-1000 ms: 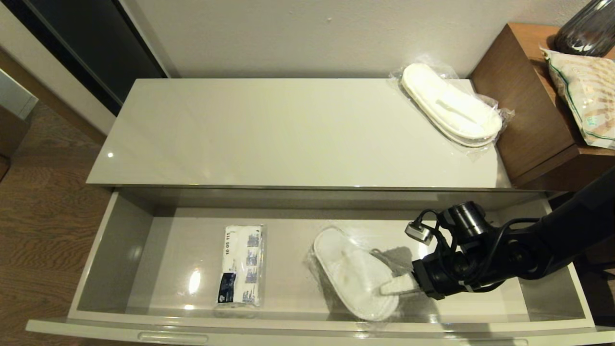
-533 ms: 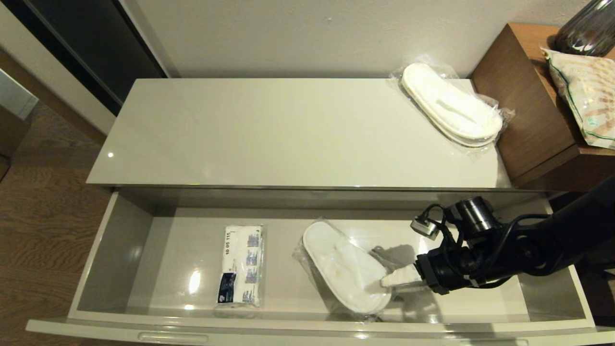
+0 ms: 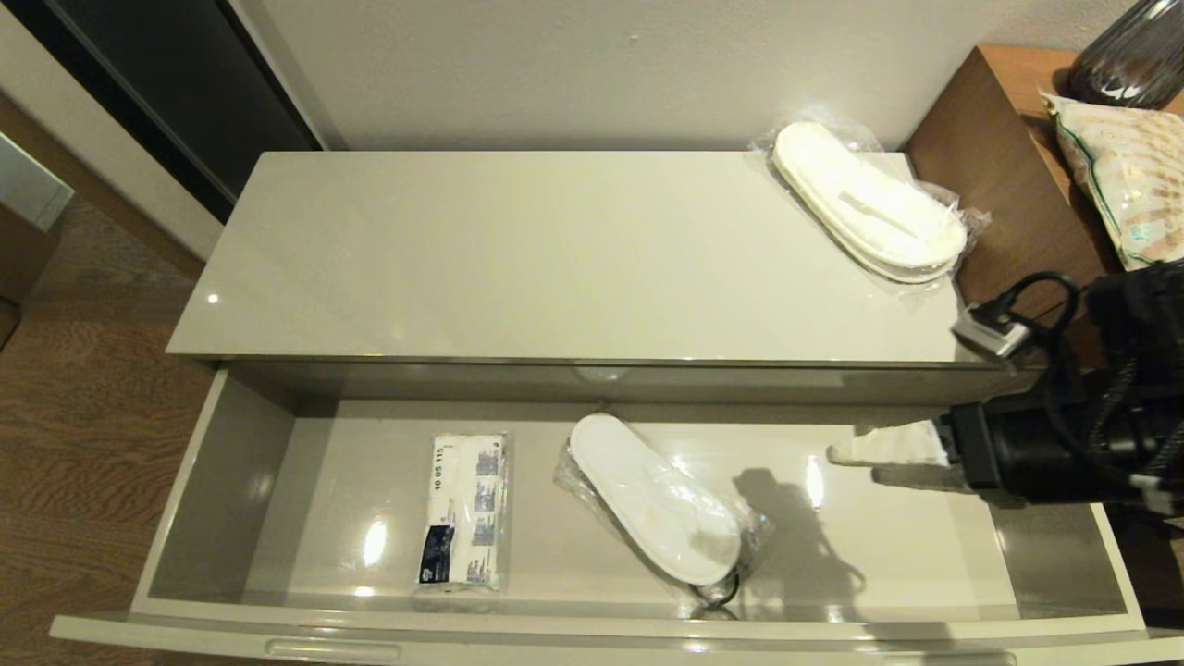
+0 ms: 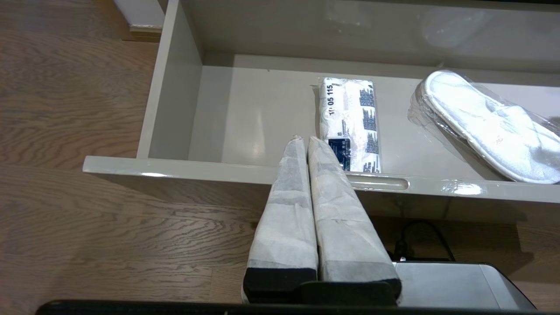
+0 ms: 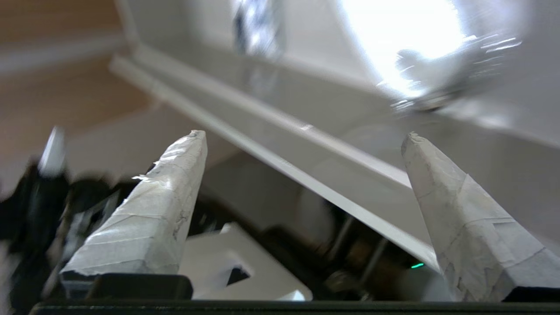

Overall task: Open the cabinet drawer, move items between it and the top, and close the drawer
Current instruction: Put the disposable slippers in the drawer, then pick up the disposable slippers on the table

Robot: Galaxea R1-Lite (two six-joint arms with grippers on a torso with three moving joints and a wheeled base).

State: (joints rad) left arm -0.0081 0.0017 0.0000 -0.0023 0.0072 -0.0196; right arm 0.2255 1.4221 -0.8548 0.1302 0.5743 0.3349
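Slippers (image 3: 655, 499) in their clear bag lie mid-drawer (image 3: 176, 518), well left of the right gripper (image 3: 846, 455), whose fingers are spread and empty. Left gripper (image 4: 304, 141) hovers clenched near the drawer's front edge.

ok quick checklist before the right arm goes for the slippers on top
1. Right tool open: ok, fingers spread wide in the right wrist view.
2. Right tool free of the slipper pack in the drawer: ok, the pack lies apart from it on the drawer floor.
3. Slipper pack on the top reachable: ok, lying flat at the right far corner, nothing on it.
4. Cabinet drawer open: ok, pulled fully out.
5. Left tool out of the way: ok, shut, in front of the drawer.
6. Pack overhangs the top's edge: cannot tell.
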